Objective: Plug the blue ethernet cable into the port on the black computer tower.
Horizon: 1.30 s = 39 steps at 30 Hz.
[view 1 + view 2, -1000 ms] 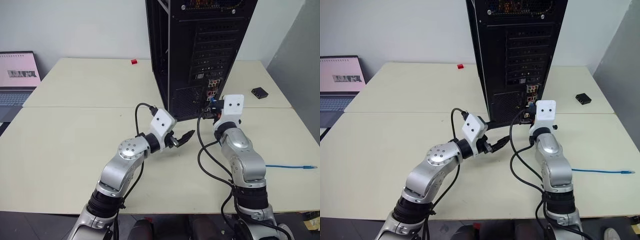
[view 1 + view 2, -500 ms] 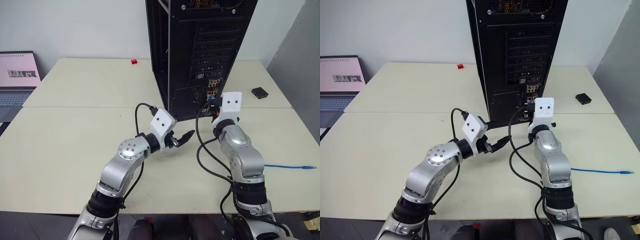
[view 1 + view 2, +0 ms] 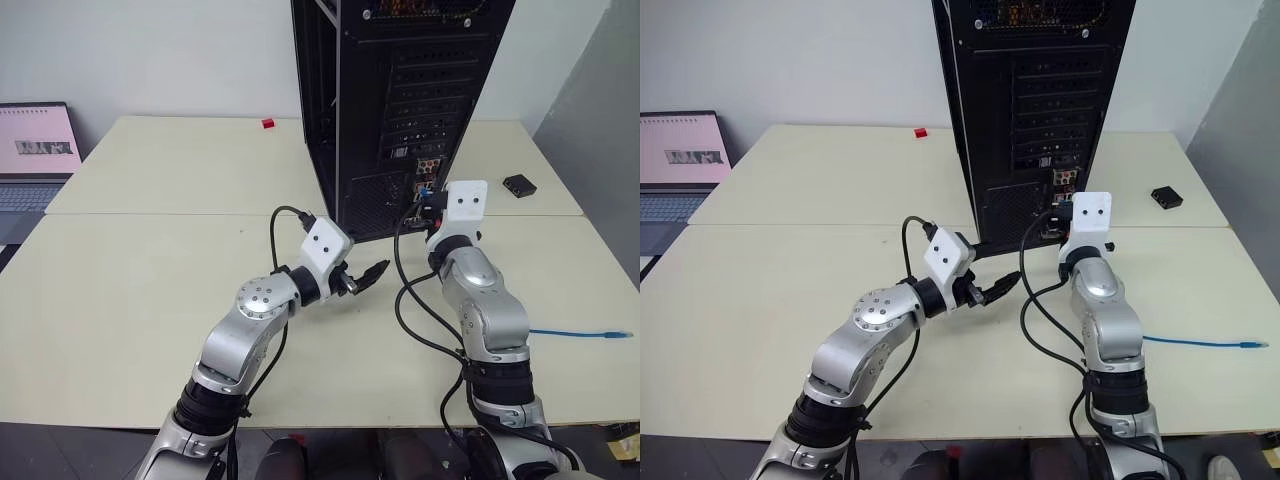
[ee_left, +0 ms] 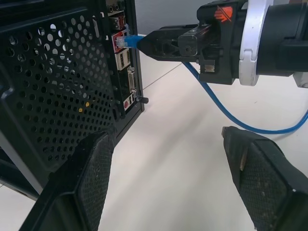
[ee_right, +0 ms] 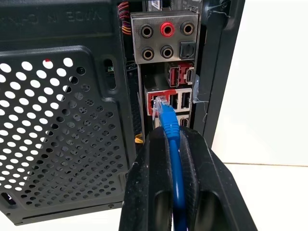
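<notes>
The right gripper pinches the blue ethernet cable just behind its clear plug, whose tip is at the port low on the black computer tower's rear. The left gripper, fingers spread, hovers left of it.

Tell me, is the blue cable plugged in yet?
Cannot tell: the blue cable's clear plug is at the port, held by the right gripper.

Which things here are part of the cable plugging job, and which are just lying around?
Part of the job:
- blue ethernet cable, held in the shut right gripper
- port
- black computer tower

Lying about:
- laptop
- small red object
- small black box
</notes>
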Each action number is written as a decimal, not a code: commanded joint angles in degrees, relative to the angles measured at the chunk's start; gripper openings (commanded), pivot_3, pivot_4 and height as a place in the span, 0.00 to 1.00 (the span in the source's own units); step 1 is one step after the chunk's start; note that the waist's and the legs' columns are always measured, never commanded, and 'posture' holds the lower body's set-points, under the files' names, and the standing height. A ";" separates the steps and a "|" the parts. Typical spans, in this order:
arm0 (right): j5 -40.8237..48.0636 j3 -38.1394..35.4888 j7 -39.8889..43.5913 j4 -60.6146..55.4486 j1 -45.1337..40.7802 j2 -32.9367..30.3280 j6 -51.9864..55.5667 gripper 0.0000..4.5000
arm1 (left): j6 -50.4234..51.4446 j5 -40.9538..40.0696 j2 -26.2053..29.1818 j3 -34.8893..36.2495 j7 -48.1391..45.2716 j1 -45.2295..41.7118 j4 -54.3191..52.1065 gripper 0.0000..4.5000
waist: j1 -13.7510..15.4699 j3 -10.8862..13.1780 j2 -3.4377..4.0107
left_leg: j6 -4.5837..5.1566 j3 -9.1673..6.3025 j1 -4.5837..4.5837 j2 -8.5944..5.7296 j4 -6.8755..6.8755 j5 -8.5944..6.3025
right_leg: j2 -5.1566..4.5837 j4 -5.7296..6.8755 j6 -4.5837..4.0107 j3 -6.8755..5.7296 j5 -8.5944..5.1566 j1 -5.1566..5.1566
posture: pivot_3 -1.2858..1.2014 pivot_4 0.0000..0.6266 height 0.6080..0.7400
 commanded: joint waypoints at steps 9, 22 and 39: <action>-0.22 -0.62 0.20 -0.03 -2.08 -0.58 -2.59 0.00 | -1.12 0.23 -0.05 0.78 0.02 -0.79 -1.60 0.83 | -0.06 0.00 0.00 | 0.00 0.01 0.01 0.00 0.00 0.00 | 0.00 0.01 0.00 0.01 0.00 0.00 | 0.52 0.24 1.00; 2.28 -2.47 -0.01 1.41 -3.81 1.76 -4.33 0.00 | -0.97 0.23 -0.07 0.66 0.04 -0.73 -1.94 0.83 | -0.21 0.02 0.03 | 0.00 0.03 0.03 0.00 0.02 0.00 | 0.01 0.02 0.02 0.05 0.01 0.00 | 0.52 0.24 1.00; 2.46 -1.77 1.77 5.87 -6.69 0.98 -5.52 0.00 | -1.08 0.49 -0.51 0.34 0.32 -0.58 -1.98 0.83 | -0.54 0.04 0.06 | 0.00 0.09 -0.02 0.00 0.00 0.00 | 0.01 0.02 0.02 0.10 0.02 -0.09 | 0.52 0.24 1.00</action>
